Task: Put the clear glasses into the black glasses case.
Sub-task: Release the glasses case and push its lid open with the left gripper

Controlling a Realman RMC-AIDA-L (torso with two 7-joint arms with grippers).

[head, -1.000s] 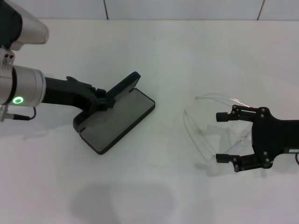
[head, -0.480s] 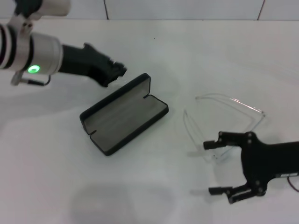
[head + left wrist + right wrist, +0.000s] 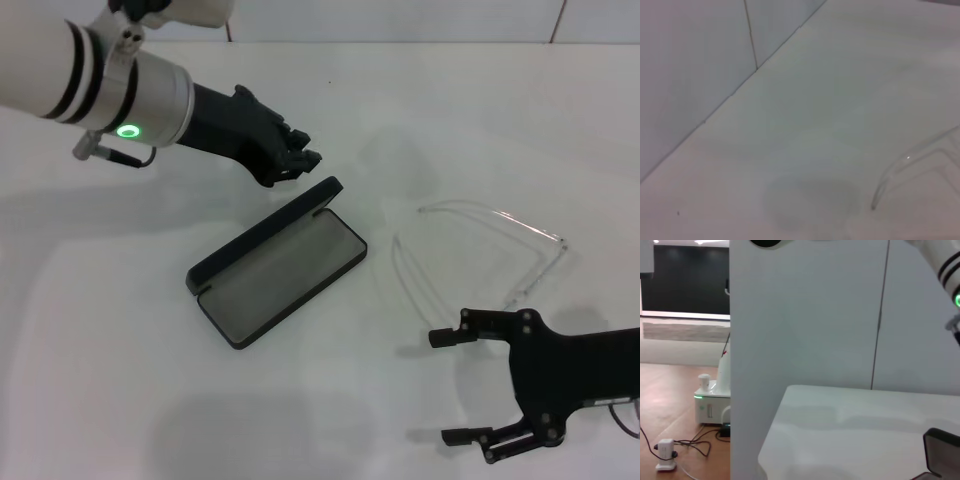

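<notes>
Right arm pulled back since before. One clear glasses (image 3: 480,250), faint transparent frame, arms unfolded, lies on white table (image 3: 420,110) just right of one black glasses case (image 3: 280,262), open, grey lining up. Right gripper (image 3: 455,388) wide open, empty, nearer than glasses. Left gripper (image 3: 300,160) above case; opening unclear.

The black glasses case (image 3: 277,265) lay open, grey lining up and lid raised, just below the left claw (image 3: 298,160), while the clear glasses (image 3: 478,255), arms unfolded, rested apart from it just beyond the open right claw (image 3: 455,385).
</notes>
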